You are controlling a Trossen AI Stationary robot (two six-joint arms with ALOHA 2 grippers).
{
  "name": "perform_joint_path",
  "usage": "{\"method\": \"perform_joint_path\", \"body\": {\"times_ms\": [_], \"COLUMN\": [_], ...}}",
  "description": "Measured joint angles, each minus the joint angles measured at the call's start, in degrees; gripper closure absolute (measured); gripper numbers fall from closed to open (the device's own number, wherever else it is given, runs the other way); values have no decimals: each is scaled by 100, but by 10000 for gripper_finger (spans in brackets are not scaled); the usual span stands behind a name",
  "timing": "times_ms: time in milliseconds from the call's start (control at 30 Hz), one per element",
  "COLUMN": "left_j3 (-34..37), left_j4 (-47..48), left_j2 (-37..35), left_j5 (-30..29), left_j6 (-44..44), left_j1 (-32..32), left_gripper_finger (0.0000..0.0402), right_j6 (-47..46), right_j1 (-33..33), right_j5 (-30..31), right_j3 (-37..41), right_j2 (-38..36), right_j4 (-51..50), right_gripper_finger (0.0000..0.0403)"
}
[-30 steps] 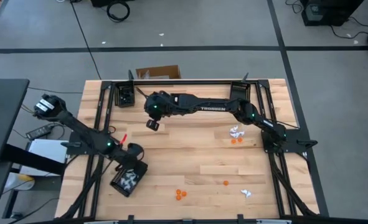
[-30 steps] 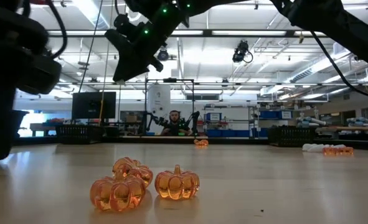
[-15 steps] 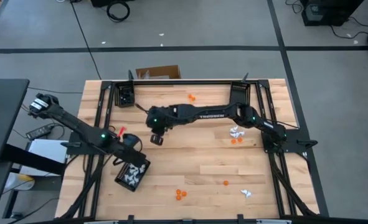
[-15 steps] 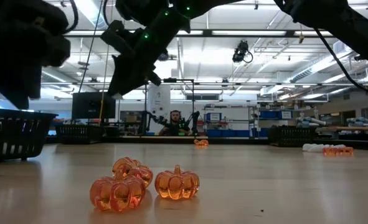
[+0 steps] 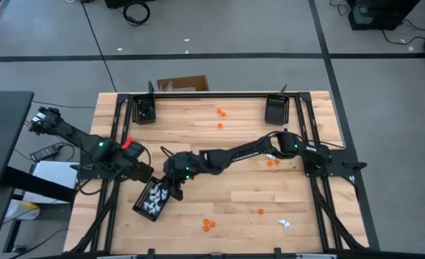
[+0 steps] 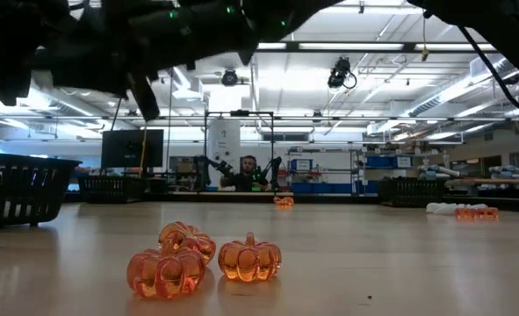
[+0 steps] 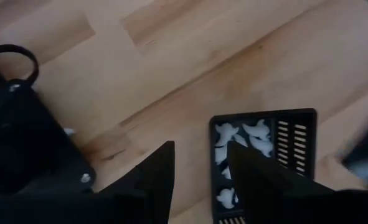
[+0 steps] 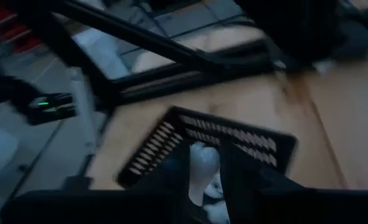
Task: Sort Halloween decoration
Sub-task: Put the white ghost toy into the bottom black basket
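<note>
Two hands meet at one landmark, the black tray (image 5: 149, 202) of white trinkets (image 5: 152, 203) at the tabletop's (image 5: 234, 180) near-left corner. Left of it, the left hand (image 5: 142, 171) hovers with fingers parted and empty. Directly over the tray's right end, the right hand (image 5: 175, 188) pinches a white trinket (image 8: 203, 163) between narrow fingers. Releasing low and centred inside the walls should stop it bouncing out. Right of the tray lie orange pumpkins (image 5: 208, 225); farther right, more white and orange pieces (image 5: 272, 156).

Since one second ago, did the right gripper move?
Yes. The right gripper went from near the back-left tray toward the front, to the tray of white trinkets.
</note>
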State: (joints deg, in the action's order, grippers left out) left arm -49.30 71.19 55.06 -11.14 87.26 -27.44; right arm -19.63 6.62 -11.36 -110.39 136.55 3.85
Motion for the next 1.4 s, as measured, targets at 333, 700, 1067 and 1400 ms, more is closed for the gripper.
{"method": "perform_joint_path", "body": {"times_ms": [333,700,1067,1400], "left_j3": [0,217,1344,1600], "left_j4": [-166,-2793,-4150,-3220], "left_j2": [4,70,604,674], "left_j5": [-340,-826,-611,-582], "left_j6": [-72,-2883,-3677,-3658], "left_j1": [0,-15,208,168], "left_gripper_finger": [247,247,247,247], "right_j6": [-276,-629,-1506,-3673], "right_j1": [5,-195,391,2625], "right_j5": [48,158,1309,1226], "right_j3": [496,432,2598,4105], "right_j2": [15,-1303,-3996,-4921], "right_j4": [544,-3396,-5225,-5301], "right_gripper_finger": [160,139,197,229]}}
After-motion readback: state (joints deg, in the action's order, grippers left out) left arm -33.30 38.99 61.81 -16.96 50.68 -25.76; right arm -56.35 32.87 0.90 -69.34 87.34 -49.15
